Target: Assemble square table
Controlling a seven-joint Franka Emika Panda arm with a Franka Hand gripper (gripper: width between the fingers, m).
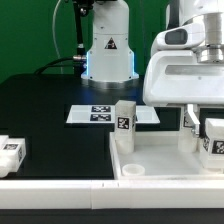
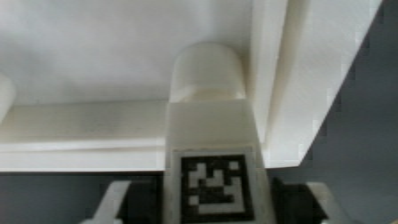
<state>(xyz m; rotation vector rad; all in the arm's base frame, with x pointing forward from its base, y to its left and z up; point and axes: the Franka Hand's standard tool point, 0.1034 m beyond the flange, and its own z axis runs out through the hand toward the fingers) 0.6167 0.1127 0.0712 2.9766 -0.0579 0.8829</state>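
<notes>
The white square table top (image 1: pixel 165 160) lies at the exterior view's lower right, rim up. One white tagged leg (image 1: pixel 125 118) stands upright at its far-left corner. My gripper (image 1: pixel 203 128) hangs over the top's right side, shut on a second tagged leg (image 1: pixel 214 141) that it holds upright at the right corner. In the wrist view this leg (image 2: pixel 210 120) runs between my fingers (image 2: pixel 125 203), its tag facing the camera and its far end against the top's inner corner and rim (image 2: pixel 285 80). A third leg (image 1: pixel 10 153) lies at the far left.
The marker board (image 1: pixel 110 113) lies flat on the black table behind the top. The robot base (image 1: pixel 107 50) stands at the back centre. A long white bar (image 1: pixel 80 186) runs along the front edge.
</notes>
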